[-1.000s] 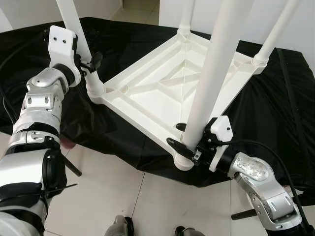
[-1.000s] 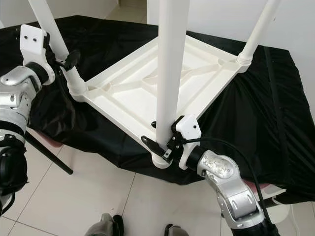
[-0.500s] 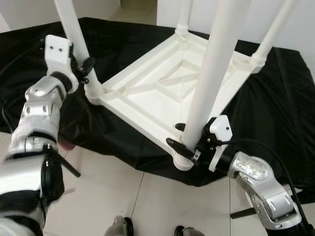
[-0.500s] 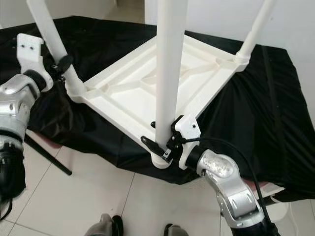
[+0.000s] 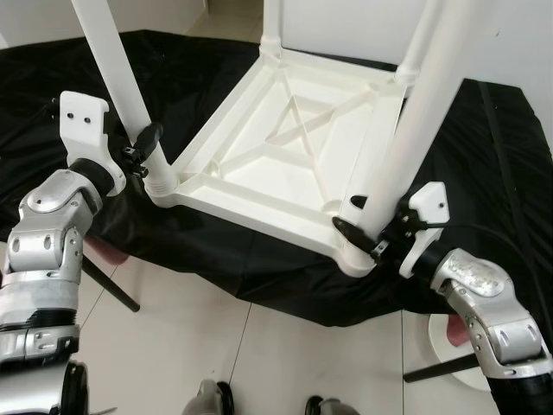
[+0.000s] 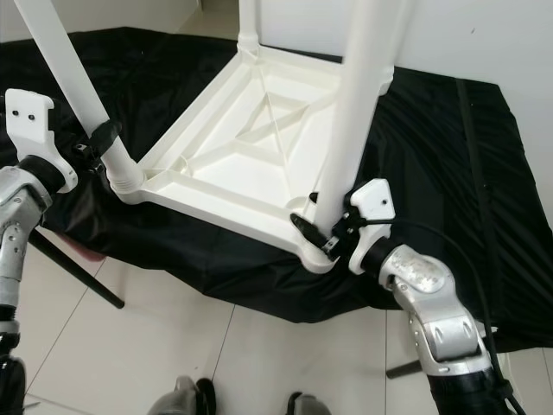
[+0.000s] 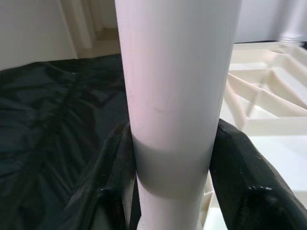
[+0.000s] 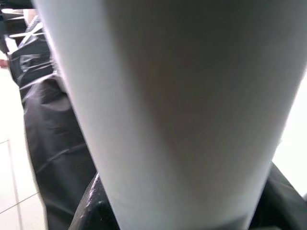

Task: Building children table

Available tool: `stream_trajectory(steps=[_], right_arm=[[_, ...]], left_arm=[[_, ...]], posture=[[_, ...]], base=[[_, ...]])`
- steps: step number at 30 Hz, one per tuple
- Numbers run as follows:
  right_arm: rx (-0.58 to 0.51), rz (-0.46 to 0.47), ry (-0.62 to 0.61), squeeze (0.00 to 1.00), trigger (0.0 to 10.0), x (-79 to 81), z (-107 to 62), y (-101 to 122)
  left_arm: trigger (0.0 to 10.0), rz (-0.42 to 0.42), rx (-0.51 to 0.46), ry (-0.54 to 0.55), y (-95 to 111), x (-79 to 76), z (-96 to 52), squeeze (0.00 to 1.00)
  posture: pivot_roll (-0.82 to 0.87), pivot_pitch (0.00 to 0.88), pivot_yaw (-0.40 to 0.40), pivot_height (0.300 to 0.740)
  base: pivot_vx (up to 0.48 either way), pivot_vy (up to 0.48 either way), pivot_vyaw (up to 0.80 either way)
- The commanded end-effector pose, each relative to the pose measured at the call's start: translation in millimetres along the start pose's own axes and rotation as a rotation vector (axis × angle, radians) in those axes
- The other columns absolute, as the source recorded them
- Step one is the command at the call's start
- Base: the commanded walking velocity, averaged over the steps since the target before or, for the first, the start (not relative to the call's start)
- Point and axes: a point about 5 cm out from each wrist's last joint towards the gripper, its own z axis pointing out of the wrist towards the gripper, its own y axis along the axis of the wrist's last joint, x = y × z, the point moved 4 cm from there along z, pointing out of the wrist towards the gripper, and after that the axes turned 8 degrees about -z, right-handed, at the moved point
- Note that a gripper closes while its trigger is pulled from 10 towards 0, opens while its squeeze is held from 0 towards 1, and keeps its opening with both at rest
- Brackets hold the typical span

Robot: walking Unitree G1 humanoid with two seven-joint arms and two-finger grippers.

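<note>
A white plastic children's table [image 5: 285, 164] lies upside down on a black cloth, its ribbed underside up and its legs pointing upward. My left gripper [image 5: 145, 149] is shut on the near-left leg [image 5: 117, 73] just above its socket; the left wrist view has that leg [image 7: 177, 96] between both black fingers [image 7: 112, 177]. My right gripper [image 5: 363, 223] is shut on the near-right leg [image 5: 423, 112] low down by the corner socket, and in the right wrist view that leg [image 8: 182, 105] is pressed close between the fingers.
The black cloth [image 5: 484, 173] covers a low platform with the table's near edge overhanging white floor tiles [image 5: 216, 354]. A dark rod [image 5: 108, 284] slants across the floor at left. A white round object [image 5: 454, 333] sits at the lower right. My feet [image 5: 216, 399] are at the bottom.
The table has turned on the cloth: its near-right corner swung right and away, the near-left corner toward me. Both grippers stayed shut on their legs and moved with them.
</note>
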Motion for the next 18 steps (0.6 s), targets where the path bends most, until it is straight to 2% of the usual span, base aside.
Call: stream_trajectory(steps=[1, 2, 3, 4, 5, 6, 9, 11, 14, 15, 17, 18], right_arm=[[0.155, -0.100, -0.096, 0.00, 10.0, -20.6, -7.8, -26], [0.181, -0.105, -0.123, 0.00, 10.0, -26.2, -9.6, -32], [0.181, -0.105, -0.123, 0.00, 10.0, -26.2, -9.6, -32], [0.208, -0.115, -0.152, 0.00, 10.0, -32.8, -11.3, -41], [0.208, -0.115, -0.152, 0.00, 10.0, -32.8, -11.3, -41], [0.225, -0.128, -0.190, 0.00, 10.0, -39.4, -11.2, -45], [0.226, -0.123, -0.214, 0.00, 10.0, -43.5, -10.1, -47], [0.221, -0.135, -0.273, 0.00, 10.0, -51.9, -5.6, -46], [0.202, -0.130, -0.285, 0.00, 10.0, -51.5, -1.5, -44], [0.179, -0.109, -0.274, 0.00, 10.0, -46.4, 3.1, -40], [0.179, -0.109, -0.274, 0.00, 10.0, -46.4, 3.1, -40], [0.151, -0.090, -0.252, 0.00, 10.0, -38.5, 6.9, -38]], left_arm=[[0.0, -0.019, -0.043, -0.496, 19, -81.3, -4.4, 0.00], [0.0, -0.040, -0.053, -0.522, 22, -89.9, -5.5, 0.00], [0.0, -0.040, -0.053, -0.522, 22, -89.9, -5.5, 0.00], [0.0, -0.057, -0.066, -0.522, 25, -99.9, -4.4, 0.00], [0.0, -0.057, -0.066, -0.522, 25, -99.9, -4.4, 0.00], [0.0, -0.079, -0.080, -0.542, 28, -106.8, -3.5, 0.00], [0.0, -0.091, -0.087, -0.548, 30, -112.0, -0.8, 0.00], [0.0, -0.099, -0.096, -0.603, 33, -127.4, -1.3, 0.00], [0.0, -0.102, -0.095, -0.608, 34, -131.4, -0.5, 0.00], [4.1, -0.067, -0.081, -0.573, 30, -130.0, 3.2, 0.00], [4.1, -0.067, -0.081, -0.573, 30, -130.0, 3.2, 0.00], [10.0, -0.031, -0.056, -0.526, 24, -125.4, 7.1, 0.00]], posture=[[-0.06, 0.165, 0.028, 0.740], [-0.06, 0.165, 0.028, 0.740], [-0.06, 0.165, 0.028, 0.740], [-0.06, 0.161, 0.029, 0.740], [-0.06, 0.161, 0.029, 0.740], [-0.07, 0.158, 0.030, 0.740], [-0.07, 0.158, 0.030, 0.740], [-0.07, 0.158, 0.030, 0.740], [-0.07, 0.150, 0.030, 0.740], [-0.07, 0.151, 0.030, 0.740], [-0.07, 0.151, 0.030, 0.740], [-0.07, 0.148, 0.029, 0.740]], base=[[0.000, 0.000, 0.00], [0.000, 0.000, 0.00], [0.000, 0.000, 0.00], [0.000, 0.000, 0.00], [0.000, 0.000, 0.00], [0.000, 0.000, 0.00], [0.000, 0.000, 0.00], [0.000, 0.000, 0.00], [0.000, 0.000, 0.00], [0.000, 0.000, 0.00], [0.000, 0.000, 0.00], [0.000, 0.000, 0.00]])
